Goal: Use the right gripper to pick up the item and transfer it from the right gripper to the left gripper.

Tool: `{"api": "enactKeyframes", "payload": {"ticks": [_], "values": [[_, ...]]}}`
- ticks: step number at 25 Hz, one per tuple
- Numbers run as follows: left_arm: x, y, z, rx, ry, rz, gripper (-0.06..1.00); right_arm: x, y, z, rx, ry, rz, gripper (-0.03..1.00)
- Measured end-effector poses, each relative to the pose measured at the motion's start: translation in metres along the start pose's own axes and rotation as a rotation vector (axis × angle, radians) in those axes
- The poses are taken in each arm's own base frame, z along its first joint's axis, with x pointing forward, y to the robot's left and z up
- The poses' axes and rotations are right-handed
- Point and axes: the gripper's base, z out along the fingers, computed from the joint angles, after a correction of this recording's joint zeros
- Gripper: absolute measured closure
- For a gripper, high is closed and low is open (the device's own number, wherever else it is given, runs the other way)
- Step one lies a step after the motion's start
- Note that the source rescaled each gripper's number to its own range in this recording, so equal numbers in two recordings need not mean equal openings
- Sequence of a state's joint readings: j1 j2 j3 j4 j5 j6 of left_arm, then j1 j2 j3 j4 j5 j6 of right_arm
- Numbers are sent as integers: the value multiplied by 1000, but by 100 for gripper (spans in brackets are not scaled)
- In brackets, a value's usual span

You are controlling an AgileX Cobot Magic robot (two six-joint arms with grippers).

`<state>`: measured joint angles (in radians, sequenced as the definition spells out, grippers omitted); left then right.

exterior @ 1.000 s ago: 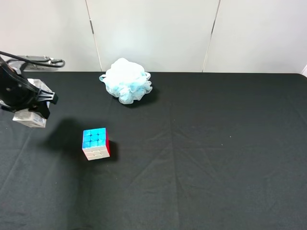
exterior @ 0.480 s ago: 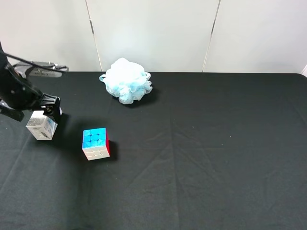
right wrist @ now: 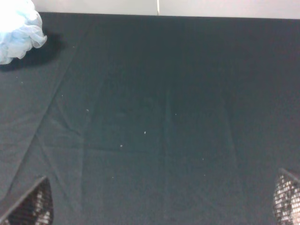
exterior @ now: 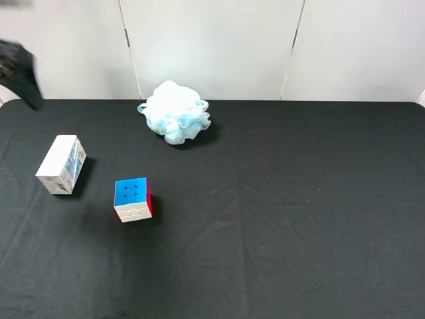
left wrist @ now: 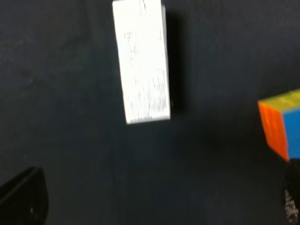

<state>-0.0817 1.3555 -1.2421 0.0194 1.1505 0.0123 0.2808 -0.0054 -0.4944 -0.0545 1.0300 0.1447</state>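
On the worktop's [exterior: 299, 219] far-left side lies the item [exterior: 61, 164], free; both tools look spread. We judge a cross-worktop reach by the right tool [right wrist: 159, 206] could bump the cube [exterior: 132, 199].

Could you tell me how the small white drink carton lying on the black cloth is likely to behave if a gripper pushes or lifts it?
The drink carton lies on a broad flat face, so a push would probably slide it, not tip or roll it. Its straight edges suggest fairly stiff walls, though a hard squeeze could dent it. The black cloth shows creases, so it may bunch and drag.
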Motion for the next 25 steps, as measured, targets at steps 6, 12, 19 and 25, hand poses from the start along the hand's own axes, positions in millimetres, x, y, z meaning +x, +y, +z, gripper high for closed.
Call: {"api": "enactKeyframes", "payload": {"ticks": [6, 12, 19, 25], "values": [[51, -2, -74, 4, -257, 5, -6, 0, 0, 0, 6, -1, 4, -3], [139, -4, -105, 10, -464, 9, -6, 0, 1, -1, 144, -14, 69, -3], [240, -4, -76, 9, -644, 15, -5, 1, 2, -1, 312, -30, 149, -3], [286, -4, -30, 14, -737, 19, -5, 1, 2, -1, 324, -31, 155, -3]]}}
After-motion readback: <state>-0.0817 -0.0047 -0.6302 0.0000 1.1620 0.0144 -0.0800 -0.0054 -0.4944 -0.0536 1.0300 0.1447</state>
